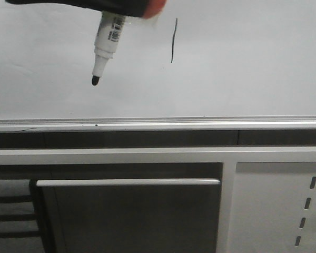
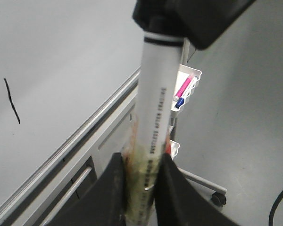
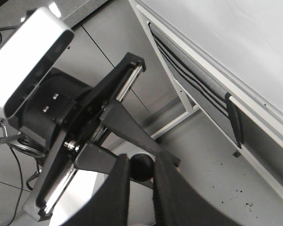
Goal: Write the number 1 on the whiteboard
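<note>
Left pincer clamped on a white marker, tip uncapped and hanging clear of the whiteboard, pointing down. The number 1 sits on the board just beside the marker: thin black stroke, near-vertical, slightly bowed. Stroke looks done; judgement: keep the tip off the surface, or it smears. Right pincer nearly together, a black marker cap between the fingers, aimed at floor and frame. Board smooth, pale, with silver bottom rail. Below it a perforated panel. A wheeled tray holds spare pens.
</note>
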